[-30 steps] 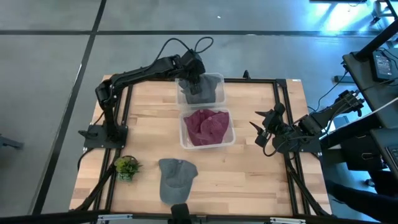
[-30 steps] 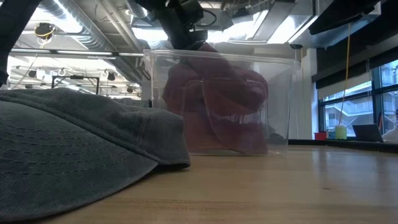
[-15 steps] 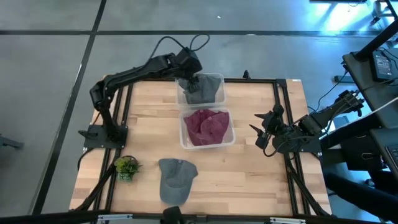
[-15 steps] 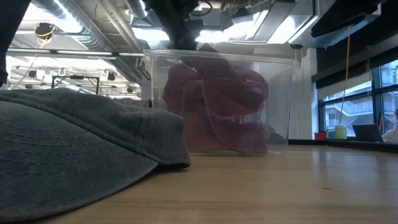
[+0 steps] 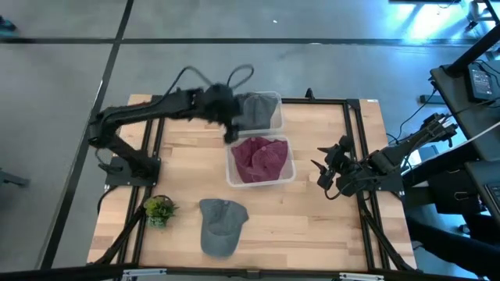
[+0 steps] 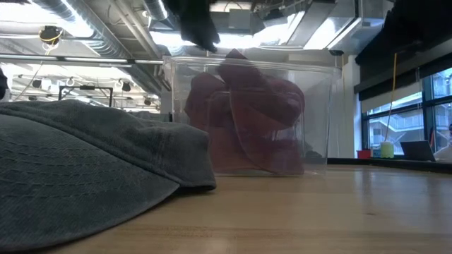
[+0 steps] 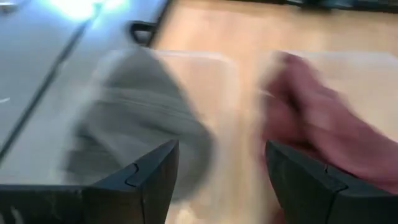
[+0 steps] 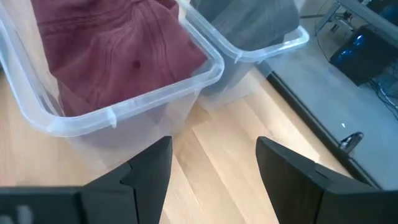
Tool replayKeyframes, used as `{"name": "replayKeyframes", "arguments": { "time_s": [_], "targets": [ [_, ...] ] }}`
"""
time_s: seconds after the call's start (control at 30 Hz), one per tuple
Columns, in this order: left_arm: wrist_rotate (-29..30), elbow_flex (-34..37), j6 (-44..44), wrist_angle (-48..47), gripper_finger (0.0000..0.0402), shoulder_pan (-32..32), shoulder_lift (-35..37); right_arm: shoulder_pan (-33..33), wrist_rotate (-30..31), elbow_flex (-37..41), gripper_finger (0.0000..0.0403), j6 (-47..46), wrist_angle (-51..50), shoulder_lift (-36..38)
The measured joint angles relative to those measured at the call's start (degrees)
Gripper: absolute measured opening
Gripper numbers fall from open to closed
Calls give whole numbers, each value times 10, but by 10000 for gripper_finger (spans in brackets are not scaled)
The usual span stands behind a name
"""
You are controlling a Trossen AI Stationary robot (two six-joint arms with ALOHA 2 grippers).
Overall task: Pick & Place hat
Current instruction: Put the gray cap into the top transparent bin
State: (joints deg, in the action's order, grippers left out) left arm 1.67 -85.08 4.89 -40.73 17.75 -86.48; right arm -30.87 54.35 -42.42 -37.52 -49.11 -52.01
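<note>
A grey hat lies in the far clear bin, also seen as the grey hat. A maroon hat fills the near clear bin. A second grey hat rests flat on the table near its front edge, and is the grey hat large in the low view. My left gripper hovers open, above the table, beside the left edges of the two bins, touching nothing; its fingers stand wide. My right gripper waits open to the right of the near bin.
A small green plant stands at the table's near left. A black frame runs round the tabletop. Bare wood lies between the near bin and the right gripper, and to the right of the front hat.
My left gripper has risen out of the far bin and swung toward the table's left and near side, fast enough to blur. The grey hat stays behind in the far bin. My right gripper has sunk slightly lower.
</note>
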Motion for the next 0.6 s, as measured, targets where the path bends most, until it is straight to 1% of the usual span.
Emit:
{"name": "replayKeyframes", "arguments": {
  "time_s": [0.07,0.17,0.37,0.43,0.5,0.6],
  "targets": [
    [-2,39,-13,6,233,-38,32,0,0,16,232,0,26,0],
    [-1,102,-58,21,233,-92,78,0,0,35,232,3,59,0],
    [1,240,-186,46,233,-210,161,0,0,53,232,6,94,0],
    [0,282,-246,71,233,-246,173,0,0,53,232,6,94,0],
    [2,320,-288,111,233,-278,175,0,0,53,232,6,96,0],
    [2,370,-302,175,233,-316,168,0,0,53,232,6,102,0]
  ]
}}
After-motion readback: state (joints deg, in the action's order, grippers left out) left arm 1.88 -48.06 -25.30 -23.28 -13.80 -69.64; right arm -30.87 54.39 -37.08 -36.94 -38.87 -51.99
